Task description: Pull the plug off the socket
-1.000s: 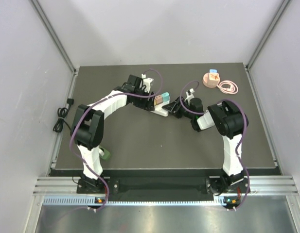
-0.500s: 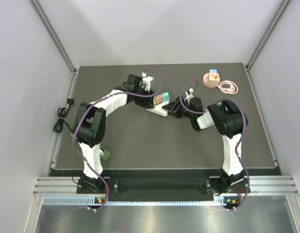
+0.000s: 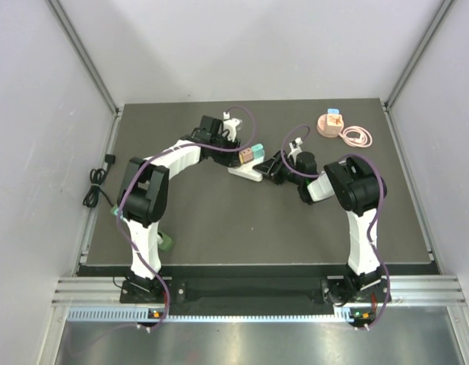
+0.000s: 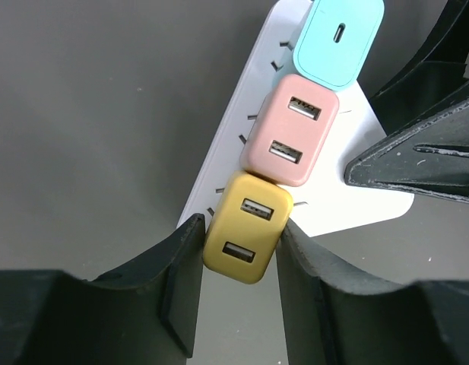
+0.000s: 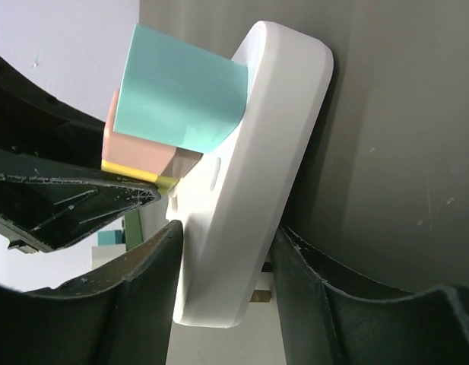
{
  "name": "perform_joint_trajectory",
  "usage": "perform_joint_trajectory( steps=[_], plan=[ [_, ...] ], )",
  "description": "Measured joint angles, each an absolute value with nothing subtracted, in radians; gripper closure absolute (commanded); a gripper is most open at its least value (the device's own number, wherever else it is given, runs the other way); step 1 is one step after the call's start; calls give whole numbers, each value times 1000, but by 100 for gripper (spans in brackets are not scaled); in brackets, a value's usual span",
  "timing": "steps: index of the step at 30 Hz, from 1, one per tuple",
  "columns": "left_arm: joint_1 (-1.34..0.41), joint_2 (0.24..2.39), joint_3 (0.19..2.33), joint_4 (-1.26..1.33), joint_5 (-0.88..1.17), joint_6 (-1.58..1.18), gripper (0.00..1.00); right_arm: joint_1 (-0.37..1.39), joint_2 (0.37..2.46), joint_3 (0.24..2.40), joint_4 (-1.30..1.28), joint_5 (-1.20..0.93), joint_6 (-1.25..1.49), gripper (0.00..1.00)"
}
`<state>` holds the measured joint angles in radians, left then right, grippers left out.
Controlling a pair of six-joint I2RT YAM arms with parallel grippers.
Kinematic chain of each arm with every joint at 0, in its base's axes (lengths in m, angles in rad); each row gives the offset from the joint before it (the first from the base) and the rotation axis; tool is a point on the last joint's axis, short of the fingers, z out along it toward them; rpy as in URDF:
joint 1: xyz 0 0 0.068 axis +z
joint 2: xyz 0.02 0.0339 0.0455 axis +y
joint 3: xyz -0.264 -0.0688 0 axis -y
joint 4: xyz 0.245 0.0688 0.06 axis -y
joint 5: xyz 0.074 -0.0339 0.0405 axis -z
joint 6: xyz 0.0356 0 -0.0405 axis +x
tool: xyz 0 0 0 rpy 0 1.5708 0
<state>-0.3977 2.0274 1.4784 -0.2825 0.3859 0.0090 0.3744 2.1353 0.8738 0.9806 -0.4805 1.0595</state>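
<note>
A white socket strip [image 3: 245, 172] lies at mid-table with three plugs in a row on it. In the left wrist view they are a yellow plug [image 4: 245, 237], a pink plug [image 4: 289, 131] and a teal plug [image 4: 339, 39]. My left gripper [image 4: 240, 232] is closing on the yellow plug, a finger on each side. My right gripper [image 5: 226, 281] is shut on the end of the white strip [image 5: 249, 175]. In the top view the left gripper [image 3: 236, 155] and the right gripper [image 3: 271, 169] meet at the strip from opposite sides.
A pink round holder [image 3: 330, 123] with a coiled pink cable [image 3: 357, 137] sits at the back right. A small green object [image 3: 166, 242] lies by the left arm's base. A black cable [image 3: 93, 186] lies outside the left edge.
The left arm's elbow has shifted a little to the right. Both grippers and the strip stay almost where they were.
</note>
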Motion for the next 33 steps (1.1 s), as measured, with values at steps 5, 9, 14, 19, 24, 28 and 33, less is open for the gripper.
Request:
perform_joint_trajectory(
  steps=[5, 9, 14, 19, 24, 28, 33],
  plan=[
    [-395, 2027, 1452, -225, 403, -4, 79, 372, 2136, 880, 1000, -493, 1073, 37],
    [-395, 2013, 1407, -153, 408, -28, 88, 370, 2138, 886, 1008, -498, 1075, 43],
    [-405, 1993, 1367, -108, 395, -38, 97, 364, 2156, 886, 994, -495, 1084, 78],
    [-421, 1965, 1316, -57, 347, -59, 100, 358, 2164, 905, 962, -506, 1111, 100],
    [-456, 1906, 1201, 67, 235, -90, 100, 360, 2146, 941, 853, -506, 1108, 100],
    [-466, 1837, 1050, 230, 191, -149, 100, 371, 2124, 954, 769, -510, 1102, 100],
    [-453, 1816, 962, 373, 180, -295, 100, 379, 2098, 978, 677, -492, 1081, 100]
  ],
)
